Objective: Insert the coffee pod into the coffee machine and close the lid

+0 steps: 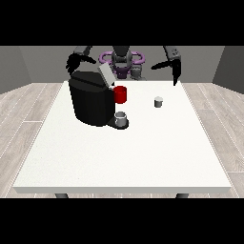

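Observation:
A black coffee machine (90,101) stands on the white table (124,157) at the left, its grey lid (106,75) tilted up. A small grey cup (121,118) sits on its drip base. The small grey-white coffee pod (158,101) stands on the table to the right, apart from the machine. The hand at the view's left (74,62) hovers above the machine's back. The hand at the view's right (176,72) hangs above the table's far edge, beyond the pod, fingers pointing down and straight, holding nothing.
The machine's red pod holder sticks out at its right, above the grey cup. The table's near edge runs along the bottom, with wooden floor on both sides.

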